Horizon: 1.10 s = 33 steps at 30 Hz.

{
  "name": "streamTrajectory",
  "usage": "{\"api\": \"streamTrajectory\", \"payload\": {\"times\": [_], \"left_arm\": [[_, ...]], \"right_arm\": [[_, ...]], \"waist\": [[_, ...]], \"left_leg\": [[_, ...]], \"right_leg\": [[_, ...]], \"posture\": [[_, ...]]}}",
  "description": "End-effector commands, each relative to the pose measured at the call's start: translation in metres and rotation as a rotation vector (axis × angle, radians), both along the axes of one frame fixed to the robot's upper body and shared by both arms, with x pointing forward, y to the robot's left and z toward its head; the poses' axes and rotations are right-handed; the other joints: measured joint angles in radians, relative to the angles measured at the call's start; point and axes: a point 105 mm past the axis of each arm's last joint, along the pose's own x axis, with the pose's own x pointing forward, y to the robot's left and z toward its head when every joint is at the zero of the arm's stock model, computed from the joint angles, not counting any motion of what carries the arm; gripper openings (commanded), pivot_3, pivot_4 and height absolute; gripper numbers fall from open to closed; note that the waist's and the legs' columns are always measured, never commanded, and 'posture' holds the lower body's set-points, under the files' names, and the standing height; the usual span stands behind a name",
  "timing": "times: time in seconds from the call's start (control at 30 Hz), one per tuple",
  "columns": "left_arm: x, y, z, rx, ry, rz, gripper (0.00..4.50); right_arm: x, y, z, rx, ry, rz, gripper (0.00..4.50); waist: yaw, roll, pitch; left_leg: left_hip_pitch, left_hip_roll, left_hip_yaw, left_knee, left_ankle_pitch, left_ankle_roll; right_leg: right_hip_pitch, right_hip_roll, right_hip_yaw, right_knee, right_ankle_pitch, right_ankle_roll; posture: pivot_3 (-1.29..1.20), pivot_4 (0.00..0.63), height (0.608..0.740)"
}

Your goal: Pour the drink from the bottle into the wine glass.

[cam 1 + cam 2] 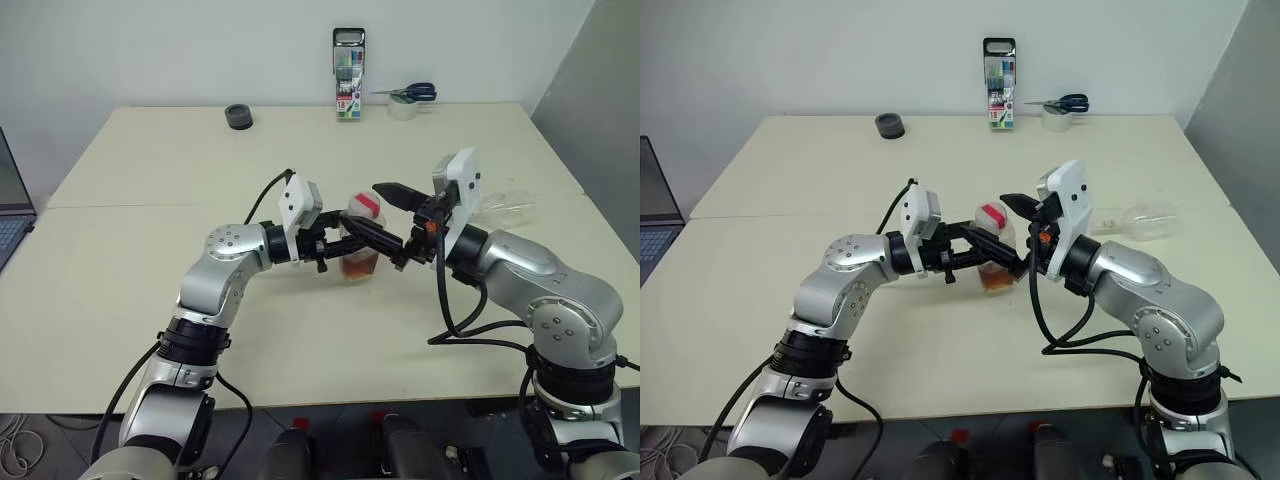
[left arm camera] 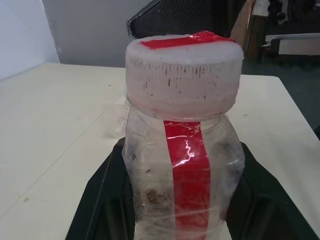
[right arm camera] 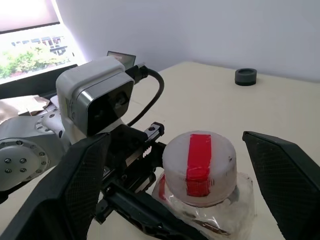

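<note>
- bottle (image 1: 360, 243) upright, mid-table (image 1: 150, 300), just in front of me, cap (image 3: 200, 167) on; small amount of amber drink (image 1: 359, 267) sits at the bottom.
- my left gripper (image 1: 372, 236) comes in level from the side, fingers clamped on the bottle body below the cap; left wrist view has the label strip dead centre between both fingers. Side grip high on the body keeps the cap free, looks like I'm steadying it for the other hand.
- my right gripper (image 3: 192, 175) spread wide, one finger each side of the cap, nothing held, not touching the cap as far as I can tell. Straddle fits a close-and-twist to unscrew, my read.
- cap must come off before any pouring, so task is early.
- wine glass (image 1: 505, 208) lies on its side, off to my right on the table, well apart from the bottle; needs standing up before a pour, I'd guess.
- risk: twisting could spin the bottle in the left grip.
- far edge: marker case (image 1: 348, 74), scissors (image 1: 412, 94) on a tape roll (image 1: 403, 108), dark round thing (image 1: 238, 116); none in the way.
</note>
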Motion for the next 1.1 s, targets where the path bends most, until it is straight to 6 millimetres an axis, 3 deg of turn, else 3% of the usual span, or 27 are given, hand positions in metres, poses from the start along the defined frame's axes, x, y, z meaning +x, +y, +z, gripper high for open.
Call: {"api": "streamTrajectory", "payload": {"times": [0.03,0.2,0.53,0.7,0.87,1.0,1.1], "left_arm": [[-0.003,-0.005,0.02,-0.02,-0.08,-0.027,1.81],[-0.002,-0.005,0.022,-0.028,-0.079,-0.021,1.81],[-0.003,-0.005,0.026,-0.044,-0.064,-0.025,1.81],[-0.023,-0.005,0.035,-0.015,-0.04,-0.164,1.81],[-0.057,-0.005,0.053,0.055,-0.065,-0.389,1.81],[-0.06,-0.008,0.059,0.055,-0.056,-0.424,1.81],[-0.053,-0.008,0.056,0.05,-0.059,-0.39,1.81]], "right_arm": [[-0.003,0.0,0.014,0.014,-0.066,0.008,3.56],[-0.004,0.001,0.007,-0.02,-0.071,0.011,1.77],[-0.005,0.003,0.006,-0.039,-0.103,0.019,1.76],[-0.011,-0.003,0.026,-0.054,-0.126,0.207,1.76],[-0.008,-0.005,0.031,-0.245,-0.123,0.5,1.76],[0.002,-0.014,0.032,-0.295,-0.106,0.542,1.76],[0.004,-0.026,0.039,-0.281,-0.097,0.491,2.74]], "waist": [[0.0,0.0,0.0],[0.0,0.0,0.0],[0.0,0.0,0.0],[-0.002,0.0,0.0],[-0.005,0.0,0.001],[-0.003,0.0,0.001],[0.002,-0.001,0.001]], "left_leg": [[0.0,0.0,0.0,0.0,0.0,0.0],[0.0,0.0,0.0,0.0,0.0,0.0],[0.0,0.0,0.0,0.0,0.0,0.0],[0.0,0.0,0.001,0.0,0.0,0.0],[0.001,0.0,0.002,0.0,-0.001,0.002],[0.001,0.0,0.002,0.0,-0.002,0.004],[0.0,0.0,0.001,0.001,-0.001,0.002]], "right_leg": [[0.0,0.0,0.0,0.0,0.0,0.0],[0.0,0.0,0.0,0.0,0.0,0.0],[0.0,0.0,0.0,0.0,0.0,0.0],[0.0,0.001,0.0,0.001,0.0,0.0],[0.0,0.003,-0.002,0.001,0.0,0.0],[0.001,0.003,-0.003,0.001,0.0,0.0],[0.0,0.001,-0.002,0.0,0.0,0.0]], "posture": [[0.0,0.15,0.74],[0.0,0.15,0.74],[0.0,0.15,0.74],[0.0,0.15,0.74],[0.0,0.15,0.74],[0.0,0.15,0.74],[0.0,0.15,0.74]]}}
